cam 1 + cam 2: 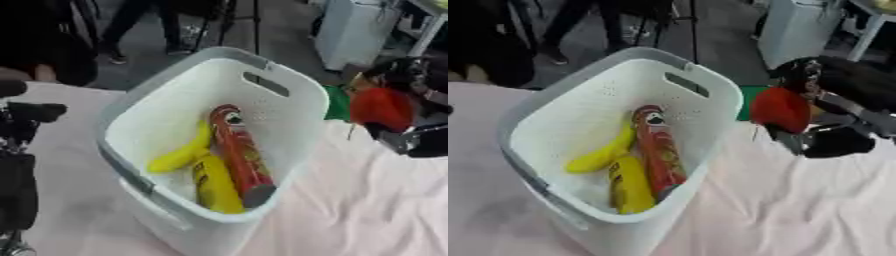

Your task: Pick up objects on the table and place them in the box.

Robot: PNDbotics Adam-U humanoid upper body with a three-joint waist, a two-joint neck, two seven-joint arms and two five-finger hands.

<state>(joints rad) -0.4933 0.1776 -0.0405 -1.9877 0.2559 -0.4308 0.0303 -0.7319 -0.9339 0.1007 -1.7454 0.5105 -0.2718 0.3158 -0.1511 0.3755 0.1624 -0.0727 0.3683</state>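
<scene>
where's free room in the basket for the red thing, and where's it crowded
Inside the white basket, the bare floor lies on the left, between the banana and the left wall. The right side is crowded: the red tube and yellow bottle lie together. The right hand holds the red object just outside the right rim.

Grey floor (289, 30) beyond the pale pink tablecloth (367, 200); white cabinet (354, 30) at its far right; dark stand pole (255, 25) leftward.
</scene>
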